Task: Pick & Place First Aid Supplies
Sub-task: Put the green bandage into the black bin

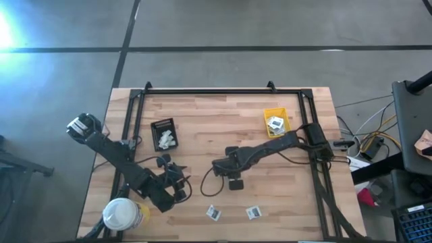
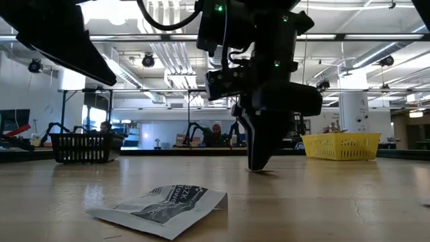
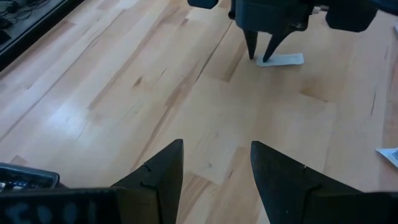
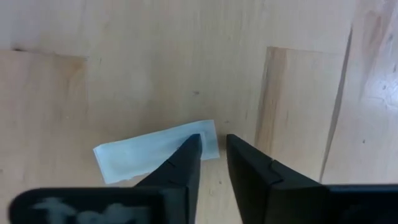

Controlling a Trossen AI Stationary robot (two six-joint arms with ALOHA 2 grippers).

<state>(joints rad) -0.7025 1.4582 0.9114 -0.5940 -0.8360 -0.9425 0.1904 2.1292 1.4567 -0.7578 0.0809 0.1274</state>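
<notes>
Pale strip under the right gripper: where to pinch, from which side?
The pale strip lies flat on the table, so come straight down and pinch its short end. The right gripper already stands there, fingertips at that end, jaws narrowed.

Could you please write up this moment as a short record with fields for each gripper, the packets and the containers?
right gripper: down at the table's middle, fingertips at one end of a pale strip, jaws narrow, strip flat on the wood
left gripper: open, waiting near the table's front left
loose packets: two, and, near the front edge
yellow bin: holds packets
black tray: holds packets
</notes>
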